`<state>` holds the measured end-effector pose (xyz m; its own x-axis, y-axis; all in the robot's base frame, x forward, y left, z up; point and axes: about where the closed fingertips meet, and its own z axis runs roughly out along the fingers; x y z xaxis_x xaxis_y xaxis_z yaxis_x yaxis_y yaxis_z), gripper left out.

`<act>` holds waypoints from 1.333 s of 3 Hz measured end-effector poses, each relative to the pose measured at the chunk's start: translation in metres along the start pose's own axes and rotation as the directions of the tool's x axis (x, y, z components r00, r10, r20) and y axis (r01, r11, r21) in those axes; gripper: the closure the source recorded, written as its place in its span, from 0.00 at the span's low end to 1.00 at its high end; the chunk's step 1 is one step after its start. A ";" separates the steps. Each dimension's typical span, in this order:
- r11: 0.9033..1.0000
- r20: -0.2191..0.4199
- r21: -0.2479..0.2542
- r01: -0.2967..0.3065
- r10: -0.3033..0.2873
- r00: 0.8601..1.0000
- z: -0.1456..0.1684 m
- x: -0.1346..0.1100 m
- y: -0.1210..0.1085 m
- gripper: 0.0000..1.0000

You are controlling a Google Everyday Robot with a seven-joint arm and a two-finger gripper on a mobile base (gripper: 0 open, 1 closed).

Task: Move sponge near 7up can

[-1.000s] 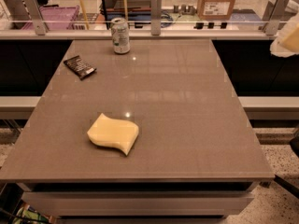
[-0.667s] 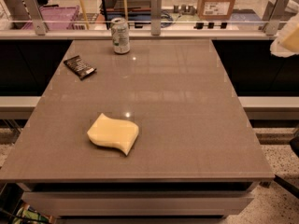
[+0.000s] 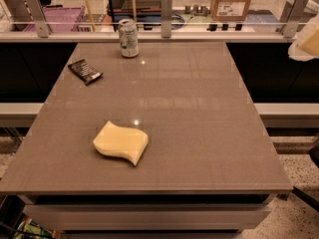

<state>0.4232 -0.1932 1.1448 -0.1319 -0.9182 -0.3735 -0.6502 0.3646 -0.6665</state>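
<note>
The worktop (image 3: 199, 108) is grey-brown, the sponge (image 3: 121, 143) pale yellow, the 7up can (image 3: 128, 38) silvery-white and green, the packet (image 3: 84, 71) left of the can black, the gripper (image 3: 305, 40) far right of it cream-white.

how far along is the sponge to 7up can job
Nothing done yet: the sponge lies near the front of the table, the 7up can far off at the back. Nothing in hand; the gripper is at the view's right edge, off the table. Left: grasp, carry, set down by the can.
</note>
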 end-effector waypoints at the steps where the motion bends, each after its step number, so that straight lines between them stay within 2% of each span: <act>1: 1.000 0.000 0.000 0.000 0.000 1.000 0.000 0.000 0.000 0.06; 2: 1.000 0.000 0.000 0.000 0.000 1.000 0.000 0.000 0.000 0.06; 3: 0.998 0.033 -0.053 -0.044 0.046 0.998 -0.003 0.002 0.014 0.00; 4: 0.969 0.080 -0.214 -0.126 0.146 0.986 0.006 0.011 0.040 0.00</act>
<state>0.4006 -0.1876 1.1106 -0.1655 -0.8399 -0.5170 -0.7733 0.4358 -0.4605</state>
